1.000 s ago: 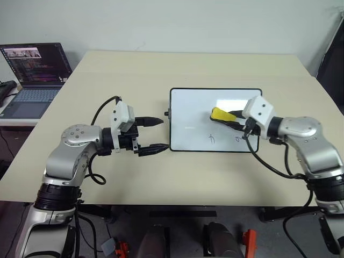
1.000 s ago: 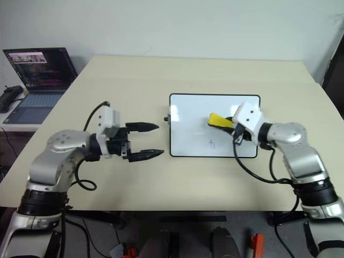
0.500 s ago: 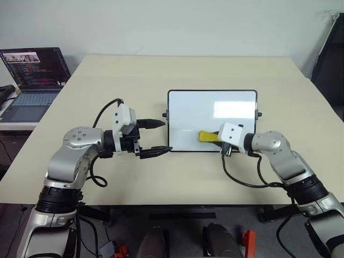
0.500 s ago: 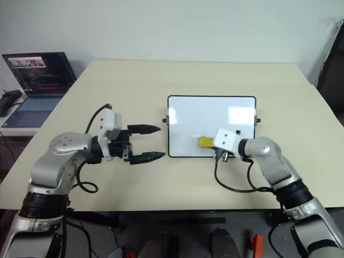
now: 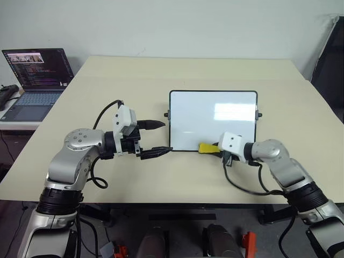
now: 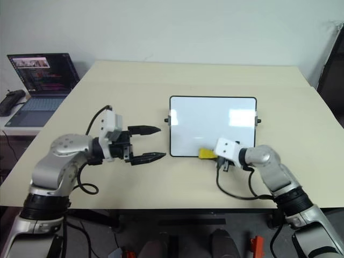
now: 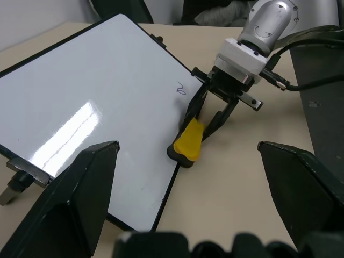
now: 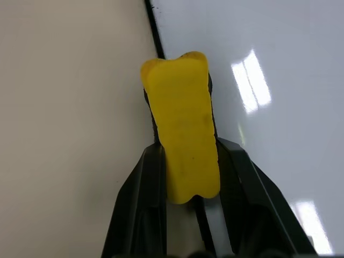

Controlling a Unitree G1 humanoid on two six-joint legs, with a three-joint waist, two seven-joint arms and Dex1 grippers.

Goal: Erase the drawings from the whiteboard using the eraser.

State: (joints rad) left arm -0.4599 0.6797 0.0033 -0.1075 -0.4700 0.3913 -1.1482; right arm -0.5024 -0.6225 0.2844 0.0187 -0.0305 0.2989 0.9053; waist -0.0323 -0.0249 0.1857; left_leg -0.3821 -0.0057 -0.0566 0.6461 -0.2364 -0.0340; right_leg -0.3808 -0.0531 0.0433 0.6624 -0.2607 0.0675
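The whiteboard (image 5: 212, 115) lies flat on the table, right of centre. My right gripper (image 5: 211, 149) is shut on the yellow eraser (image 5: 206, 148). It holds the eraser low over the board's near edge, and the eraser (image 8: 183, 145) straddles the dark frame there. One small drawing (image 7: 180, 88) is on the board close to the right gripper. The rest of the board surface reads blank white with glare. My left gripper (image 5: 165, 136) hovers just off the board's left near corner, pointing at it, open and empty.
The beige table (image 5: 134, 75) has bare surface around the board. An open laptop (image 5: 35, 75) sits on a side desk at far left, with a dark object (image 5: 6, 92) beside it. A dark panel (image 5: 332, 70) stands at the right edge.
The right gripper carried the eraser down the board, from the right middle to its near edge. The left gripper stayed put. The camera view shifted slightly.
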